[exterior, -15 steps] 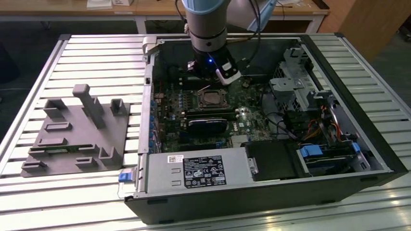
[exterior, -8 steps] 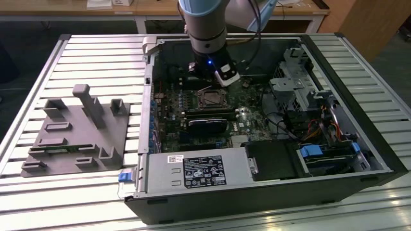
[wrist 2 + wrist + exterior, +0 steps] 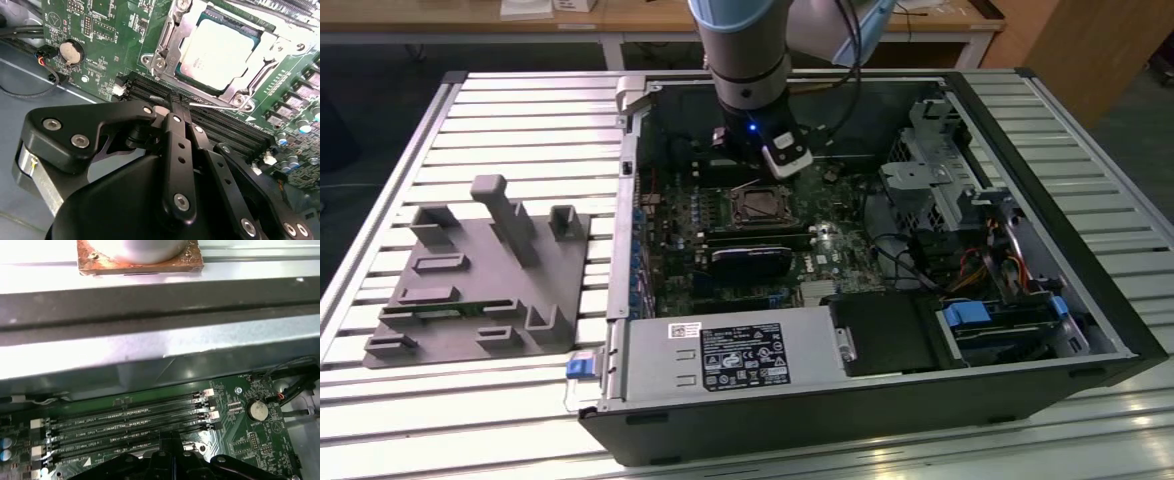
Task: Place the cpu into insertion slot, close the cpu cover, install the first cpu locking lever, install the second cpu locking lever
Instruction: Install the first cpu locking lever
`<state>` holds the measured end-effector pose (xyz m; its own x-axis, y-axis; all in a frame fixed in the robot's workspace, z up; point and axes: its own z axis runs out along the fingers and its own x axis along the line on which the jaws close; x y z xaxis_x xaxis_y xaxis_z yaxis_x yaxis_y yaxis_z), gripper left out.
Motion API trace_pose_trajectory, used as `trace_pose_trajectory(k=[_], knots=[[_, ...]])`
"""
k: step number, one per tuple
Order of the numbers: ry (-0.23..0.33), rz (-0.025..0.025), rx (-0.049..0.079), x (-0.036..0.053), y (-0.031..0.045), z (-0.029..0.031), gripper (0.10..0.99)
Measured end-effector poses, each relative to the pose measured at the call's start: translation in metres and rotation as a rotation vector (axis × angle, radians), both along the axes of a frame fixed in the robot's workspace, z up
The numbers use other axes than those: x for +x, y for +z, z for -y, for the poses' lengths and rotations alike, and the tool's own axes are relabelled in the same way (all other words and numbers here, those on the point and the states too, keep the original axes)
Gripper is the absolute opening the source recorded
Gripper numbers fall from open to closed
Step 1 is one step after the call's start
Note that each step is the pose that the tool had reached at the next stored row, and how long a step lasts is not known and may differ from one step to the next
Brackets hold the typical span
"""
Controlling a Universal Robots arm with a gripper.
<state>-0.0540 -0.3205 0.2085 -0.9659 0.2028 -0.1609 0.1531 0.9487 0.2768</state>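
The cpu (image 3: 217,47), a pale silvery square, lies in the insertion slot (image 3: 758,205) on the green board. The cpu cover (image 3: 172,37), a silvery frame, lies flat over the chip's edges. A thin silvery locking lever (image 3: 215,105) runs along the socket's edge nearest my fingers. My gripper (image 3: 173,102) hangs just beside the socket over the black memory slots, its black fingers pressed together with nothing visible between them. Their tips sit right at the near end of that lever; I cannot tell whether they touch it. In the exterior view the gripper (image 3: 750,175) is just behind the socket inside the open case.
Long black memory slots (image 3: 130,422) and a coin battery (image 3: 258,410) lie around my fingertips. The case wall (image 3: 150,315) rises close behind. A grey power supply (image 3: 727,355), drive cage (image 3: 934,185) and cables (image 3: 987,265) crowd the case. A grey fixture (image 3: 480,270) sits on the slatted table.
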Motion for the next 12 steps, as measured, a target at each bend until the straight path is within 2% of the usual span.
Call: trace_pose_trajectory(k=[7,12], knots=[[-0.060,0.0026,0.000,-0.0002,-0.0025,-0.0022,0.106],[-0.079,0.0039,0.000,-0.0031,-0.0032,-0.0053,0.106]])
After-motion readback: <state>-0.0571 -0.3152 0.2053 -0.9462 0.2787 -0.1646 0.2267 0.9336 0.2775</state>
